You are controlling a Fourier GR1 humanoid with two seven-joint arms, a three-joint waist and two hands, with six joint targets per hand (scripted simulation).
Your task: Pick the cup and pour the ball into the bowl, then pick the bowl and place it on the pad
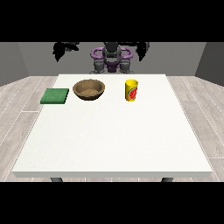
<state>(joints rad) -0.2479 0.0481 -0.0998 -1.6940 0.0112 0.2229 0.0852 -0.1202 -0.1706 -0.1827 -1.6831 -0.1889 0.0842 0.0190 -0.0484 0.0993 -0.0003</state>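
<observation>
A yellow cup (131,90) with a red mark stands upright on the white table (113,140), right of centre near the far edge. Its inside is hidden, so no ball shows. A brown wooden bowl (89,89) sits to the cup's left. A green square pad (55,96) lies at the table's far left edge. Both hands are raised high beside the robot, well above and behind the table: the hand at the view's left (60,49) and the hand at the view's right (142,49). Neither holds anything.
The robot's torso (111,59) stands behind the table's far edge. A grey wood floor surrounds the table. The near half of the tabletop is bare white surface.
</observation>
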